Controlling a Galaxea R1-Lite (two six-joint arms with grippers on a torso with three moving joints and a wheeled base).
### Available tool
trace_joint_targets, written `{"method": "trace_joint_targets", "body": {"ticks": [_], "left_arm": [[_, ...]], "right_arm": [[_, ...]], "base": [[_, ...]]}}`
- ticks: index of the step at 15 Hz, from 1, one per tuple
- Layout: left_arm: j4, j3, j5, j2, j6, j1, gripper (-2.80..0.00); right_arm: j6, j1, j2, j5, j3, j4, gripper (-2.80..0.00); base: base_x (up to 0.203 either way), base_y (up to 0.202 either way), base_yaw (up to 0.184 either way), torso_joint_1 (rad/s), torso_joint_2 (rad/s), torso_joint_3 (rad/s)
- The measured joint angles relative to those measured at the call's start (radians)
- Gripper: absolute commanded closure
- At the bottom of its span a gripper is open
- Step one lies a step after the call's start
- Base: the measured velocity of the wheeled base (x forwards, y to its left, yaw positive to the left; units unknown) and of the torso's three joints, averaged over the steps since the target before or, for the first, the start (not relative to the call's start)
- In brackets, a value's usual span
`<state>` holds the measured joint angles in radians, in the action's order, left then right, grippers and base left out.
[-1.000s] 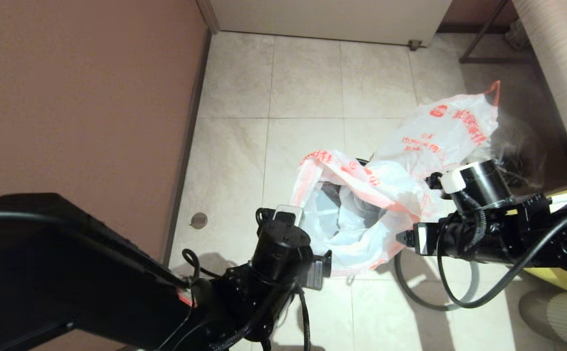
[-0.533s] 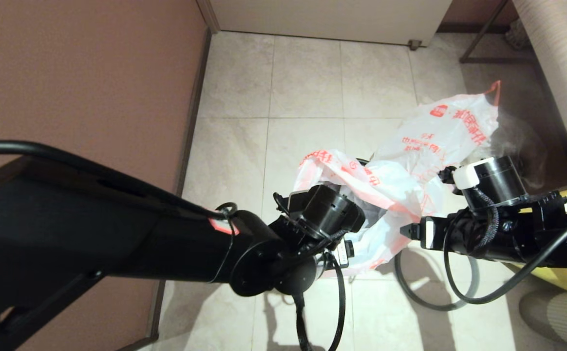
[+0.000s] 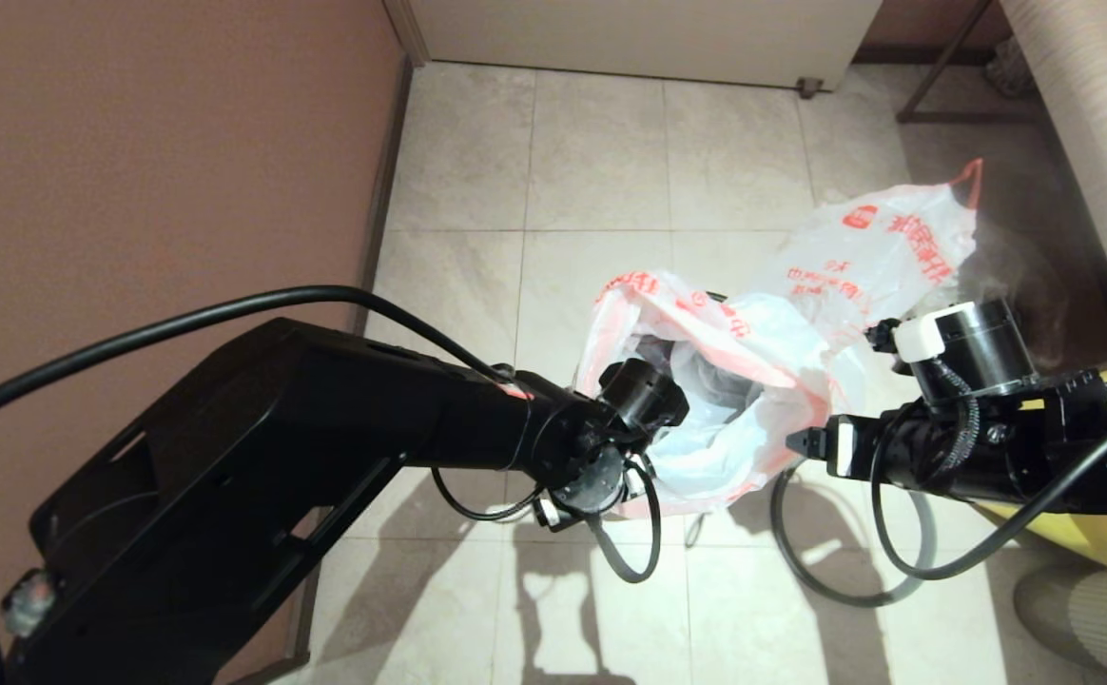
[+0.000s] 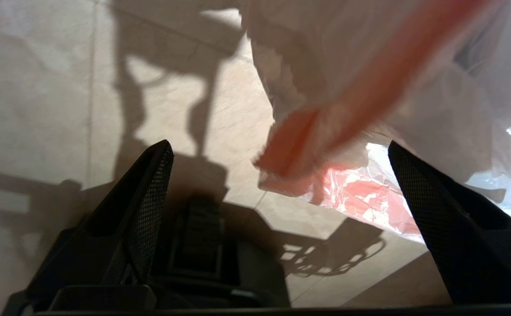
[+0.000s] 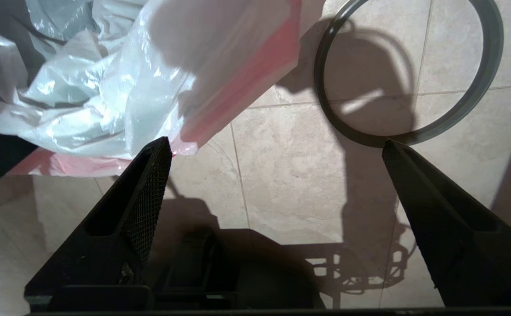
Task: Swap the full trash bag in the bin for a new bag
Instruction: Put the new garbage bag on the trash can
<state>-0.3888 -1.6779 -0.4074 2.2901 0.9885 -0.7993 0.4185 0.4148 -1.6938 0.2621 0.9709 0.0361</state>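
Nearest in the head view, the left arm reaches in from about eight o'clock, and the left hand [image 4: 277, 149] sits at the near-left edge of the new bag [image 3: 734, 381]. Its two fingers stand wide apart with nothing clamped; a red-edged fold of the bag hangs between them, and whether it touches either finger cannot be told. From three o'clock the right arm comes in low, and the right hand [image 5: 275, 145] is just beside the bag's near-right edge, its fingers also spread wide and empty, one fingertip [image 5: 161, 147] at the red hem. Below the right hand, on the tiled floor [image 3: 592, 162], lies the grey ring rim [image 5: 479, 92], well clear of the bag's mouth. The new bag stands open in the middle of the view, draped over the bin [image 3: 710, 298], of which only a dark sliver of edge shows. Farther off, toward one o'clock, a flat, printed stretch of white plastic rests on the floor, touching the new bag's far side.
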Motion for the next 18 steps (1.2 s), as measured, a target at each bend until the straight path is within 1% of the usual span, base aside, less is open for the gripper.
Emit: {"method": "trace_joint_targets", "body": {"ticks": [1, 3, 6, 8, 10, 15, 16, 18], "left_arm": [[0.026, -0.007, 0.000, 0.001, -0.001, 0.004, -2.80], [0.022, -0.002, 0.000, -0.023, -0.002, -0.002, -2.80], [0.002, 0.092, -0.003, -0.104, -0.001, -0.076, -2.80], [0.003, 0.112, -0.007, -0.141, 0.000, -0.096, -2.80], [0.003, 0.060, -0.011, -0.139, -0.001, -0.091, -2.80], [-0.005, -0.194, -0.041, 0.001, -0.019, -0.050, -2.80], [0.000, -0.230, -0.051, 0.031, -0.033, -0.045, -2.80], [0.005, -0.258, -0.058, 0.077, -0.043, -0.035, -2.80]], "right_arm": [[0.000, 0.000, 0.001, 0.000, 0.000, 0.000, -2.80], [-0.001, -0.004, 0.003, 0.000, 0.000, -0.001, -2.80], [-0.002, -0.008, 0.007, 0.001, 0.000, -0.001, -2.80], [-0.002, -0.012, 0.012, 0.001, 0.000, -0.002, -2.80], [-0.003, -0.022, 0.016, 0.000, -0.001, -0.002, -2.80], [-0.021, -0.042, 0.027, -0.006, 0.009, 0.004, -2.80], [-0.022, -0.044, 0.031, -0.015, 0.010, 0.007, -2.80], [-0.022, -0.045, 0.041, -0.027, 0.011, 0.008, -2.80]], "base": [[0.000, 0.000, 0.000, 0.000, 0.00, 0.000], [0.000, 0.000, 0.000, 0.000, 0.00, 0.000], [0.000, 0.000, 0.000, 0.000, 0.00, 0.000], [0.000, 0.000, 0.000, 0.000, 0.00, 0.000], [0.000, 0.000, 0.000, 0.000, 0.00, 0.000], [0.000, 0.000, 0.000, 0.000, 0.00, 0.000], [0.000, 0.000, 0.000, 0.000, 0.00, 0.000], [0.000, 0.000, 0.000, 0.000, 0.00, 0.000]]}}
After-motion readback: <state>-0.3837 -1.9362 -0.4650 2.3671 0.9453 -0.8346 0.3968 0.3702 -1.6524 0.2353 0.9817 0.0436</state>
